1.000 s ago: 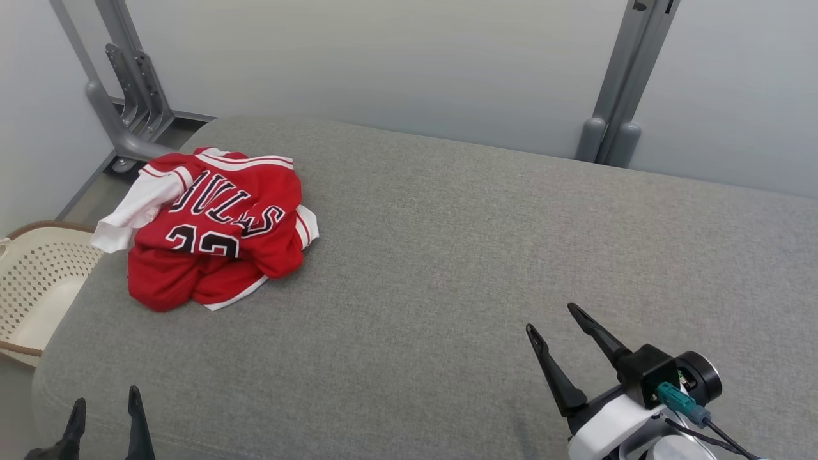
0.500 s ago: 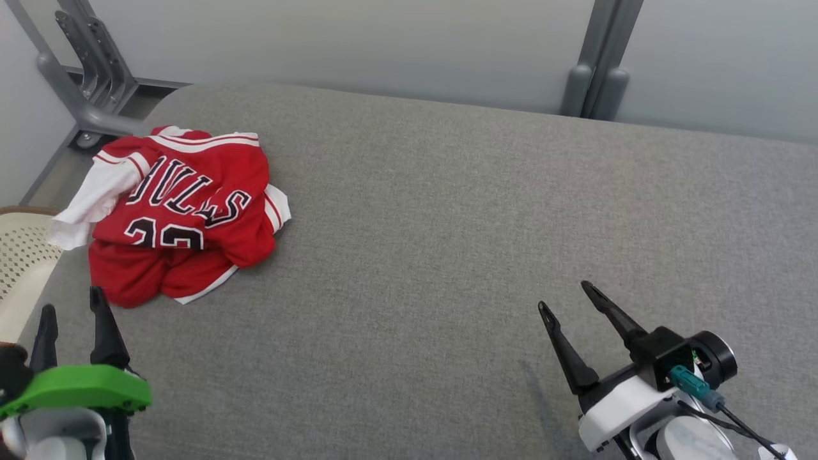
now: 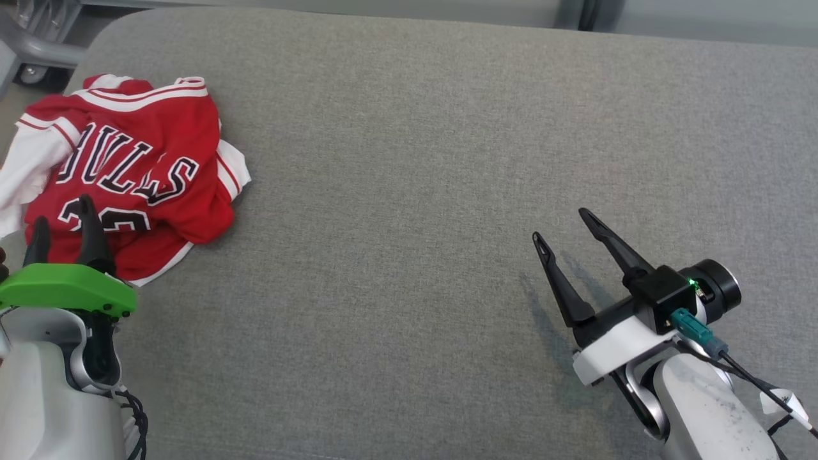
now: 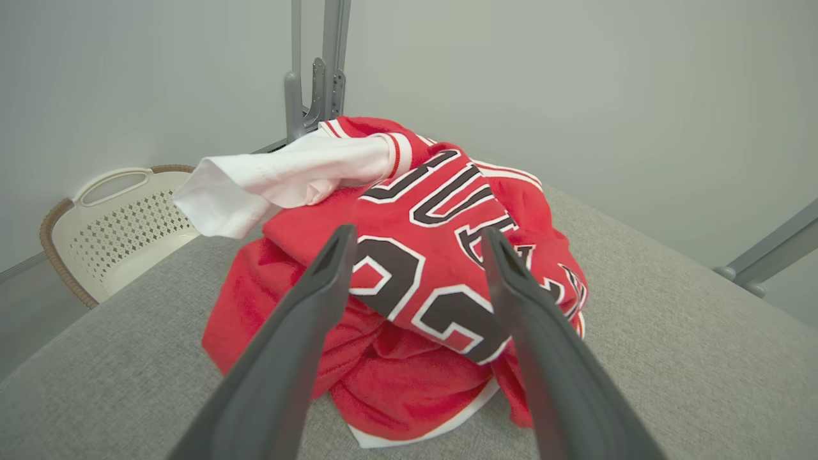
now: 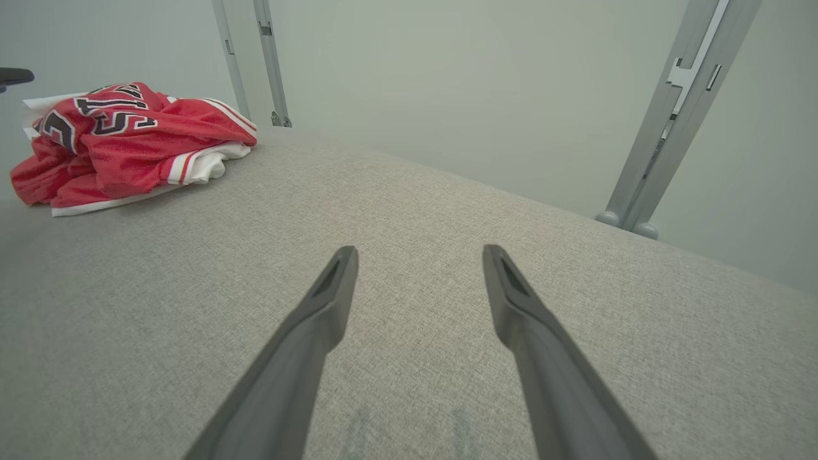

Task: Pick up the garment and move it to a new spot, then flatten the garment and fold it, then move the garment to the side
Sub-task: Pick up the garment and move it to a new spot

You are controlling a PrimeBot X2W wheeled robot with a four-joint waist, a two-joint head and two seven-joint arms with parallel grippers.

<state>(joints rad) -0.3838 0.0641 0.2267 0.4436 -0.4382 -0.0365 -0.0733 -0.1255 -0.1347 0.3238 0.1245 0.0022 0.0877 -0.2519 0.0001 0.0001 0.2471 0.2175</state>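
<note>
Garment (image 3: 128, 160) lying bunched at upper left of the frame on the bench (image 3: 409, 160), sitting just ahead of the left claw (image 3: 62, 211), spread wide and pointing at it, the right claw (image 3: 562, 224), likewise gaping, hovering well apart at lower right.

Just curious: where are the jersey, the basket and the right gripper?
jersey (image 3: 144, 160), head view, lettered front.
basket (image 4: 128, 217), left wrist view, perforated wall.
right gripper (image 3: 560, 223), head view, midway between fingertips.
</note>
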